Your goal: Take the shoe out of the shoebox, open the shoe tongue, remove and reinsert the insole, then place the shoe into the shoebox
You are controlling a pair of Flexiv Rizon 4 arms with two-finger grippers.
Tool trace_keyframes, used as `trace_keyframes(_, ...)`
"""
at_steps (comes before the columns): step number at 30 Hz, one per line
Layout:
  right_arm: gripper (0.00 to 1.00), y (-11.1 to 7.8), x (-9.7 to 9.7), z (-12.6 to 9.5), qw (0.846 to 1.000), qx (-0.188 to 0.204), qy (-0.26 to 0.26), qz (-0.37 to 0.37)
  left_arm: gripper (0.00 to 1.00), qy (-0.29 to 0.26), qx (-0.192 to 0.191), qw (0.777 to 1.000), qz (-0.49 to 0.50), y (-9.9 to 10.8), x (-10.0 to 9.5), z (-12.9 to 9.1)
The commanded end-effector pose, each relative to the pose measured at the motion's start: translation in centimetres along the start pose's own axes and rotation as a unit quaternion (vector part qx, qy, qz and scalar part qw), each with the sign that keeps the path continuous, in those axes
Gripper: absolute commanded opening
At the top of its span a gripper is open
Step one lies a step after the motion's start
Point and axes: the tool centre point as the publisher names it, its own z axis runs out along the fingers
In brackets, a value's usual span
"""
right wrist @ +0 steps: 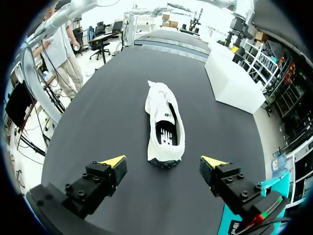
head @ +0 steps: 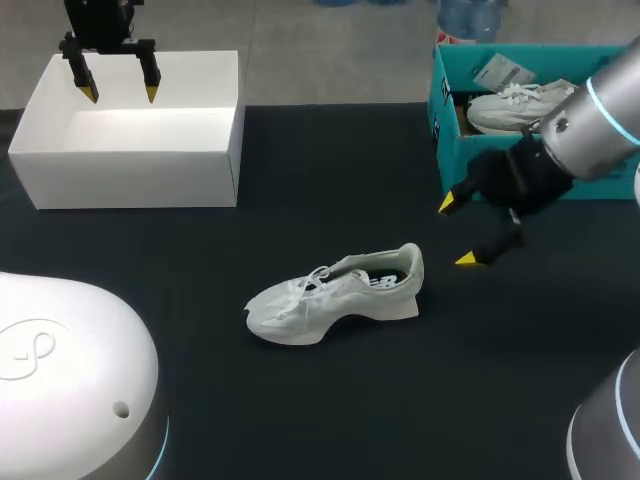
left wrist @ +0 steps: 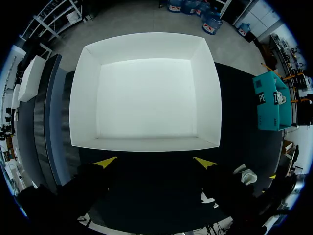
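A white sneaker (head: 335,296) lies on the black table near the middle, toe to the left, heel to the right. My right gripper (head: 458,232) hovers open just right of the heel, nothing between its fingers. In the right wrist view the sneaker (right wrist: 164,122) lies straight ahead of the open gripper (right wrist: 163,161), heel nearest, with the dark insole showing inside. The empty white shoebox (head: 130,130) stands at the back left. My left gripper (head: 119,93) hangs open above it. Seen from the left wrist, the white shoebox (left wrist: 145,93) is open and empty ahead of the gripper (left wrist: 154,162).
A teal box (head: 455,130) at the back right holds a second white sneaker (head: 515,108), close behind my right arm. Bare black table lies in front of and left of the sneaker.
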Motion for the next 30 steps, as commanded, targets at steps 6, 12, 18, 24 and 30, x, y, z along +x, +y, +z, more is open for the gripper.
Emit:
trace_keyframes(6, 1.00, -0.4, 0.0, 0.2, 0.999, -0.046, 0.000, -0.001, 1.00, 0.000, 0.000, 1.000, 0.000, 0.0, 0.0, 0.0)
trace_keyframes(12, 1.00, -3.8, 2.5, -1.6, 0.996, -0.068, -0.033, 0.056, 1.00, 0.000, 0.000, 1.000, 0.000, 0.0, 0.0, 0.0)
trace_keyframes(18, 1.00, -6.6, 4.0, -3.0, 0.994, -0.076, -0.058, 0.057, 1.00, 0.000, 0.000, 1.000, 0.000, 0.0, 0.0, 0.0)
trace_keyframes(24, 1.00, -8.2, 4.0, -2.6, 0.994, -0.088, -0.053, 0.042, 1.00, 0.000, 0.000, 1.000, 0.000, 0.0, 0.0, 0.0)
trace_keyframes(30, 1.00, -8.2, 4.0, -2.6, 0.994, -0.088, -0.053, 0.042, 1.00, 0.000, 0.000, 1.000, 0.000, 0.0, 0.0, 0.0)
